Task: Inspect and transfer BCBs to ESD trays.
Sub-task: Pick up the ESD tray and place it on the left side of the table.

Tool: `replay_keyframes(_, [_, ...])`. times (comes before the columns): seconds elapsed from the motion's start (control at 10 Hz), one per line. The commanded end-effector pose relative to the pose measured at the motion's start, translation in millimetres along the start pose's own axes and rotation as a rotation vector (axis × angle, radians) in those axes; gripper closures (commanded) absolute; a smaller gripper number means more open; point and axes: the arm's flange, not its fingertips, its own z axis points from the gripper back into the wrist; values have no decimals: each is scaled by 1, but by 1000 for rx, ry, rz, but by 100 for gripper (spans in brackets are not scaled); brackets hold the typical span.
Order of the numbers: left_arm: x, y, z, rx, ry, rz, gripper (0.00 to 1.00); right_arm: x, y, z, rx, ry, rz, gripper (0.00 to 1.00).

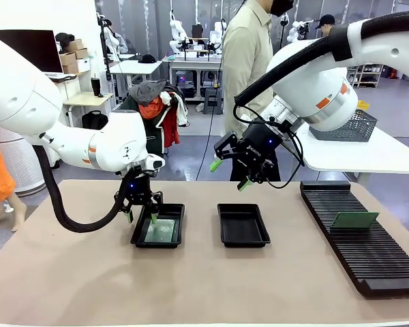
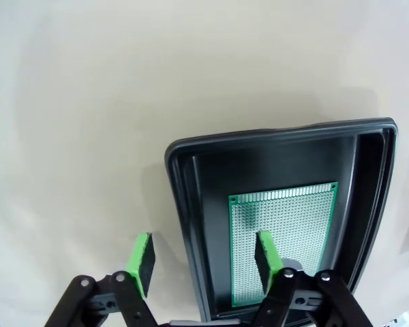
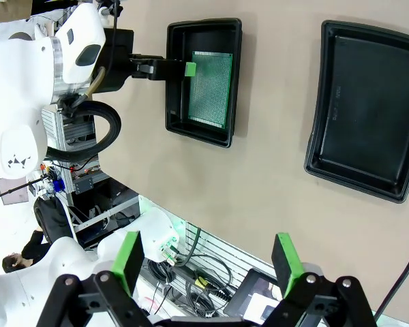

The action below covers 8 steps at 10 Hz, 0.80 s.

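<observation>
Left gripper straddling the left tray's rim; right gripper raised and empty.

The left gripper (image 1: 142,217) (image 2: 203,259) is low at the left rim of the left tray (image 1: 178,228) (image 2: 184,225) (image 3: 204,34). Its jaws are partly open, wider than the wall between them, and grip nothing. One pad is outside over bare table (image 1: 88,286); the other is inside, just above the BCB (image 1: 160,230) (image 2: 293,238) (image 3: 211,88). That BCB lies flat on the tray floor, with black margin showing on the sides in view. The right gripper (image 1: 230,174) (image 3: 208,262) hangs spread wide, holding nothing, high above the middle tray (image 1: 243,225) (image 3: 368,109). A strip of open table separates the two trays, and another separates the middle tray from the rack (image 1: 358,252) on the right, where a second BCB (image 1: 354,219) stands on edge. The table is bare to the left of and nearer than the left tray.
</observation>
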Motion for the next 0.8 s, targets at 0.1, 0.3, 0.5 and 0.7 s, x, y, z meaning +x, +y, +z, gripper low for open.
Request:
replay_keyframes(0.1, [-11,10,0,-13,-20,38,32,3,2,0,-17,-1,-15,0])
replay_keyframes(0.3, [-12,11,-2,-5,-23,52,42,3,2,0,-17,-1,-15,0])
replay_keyframes(0.5, [-14,12,0,-11,-39,56,52,3,2,0,-17,-1,-15,0])
replay_keyframes(0.7, [-15,12,1,-8,-43,57,62,3,2,0,-17,-1,-15,0])
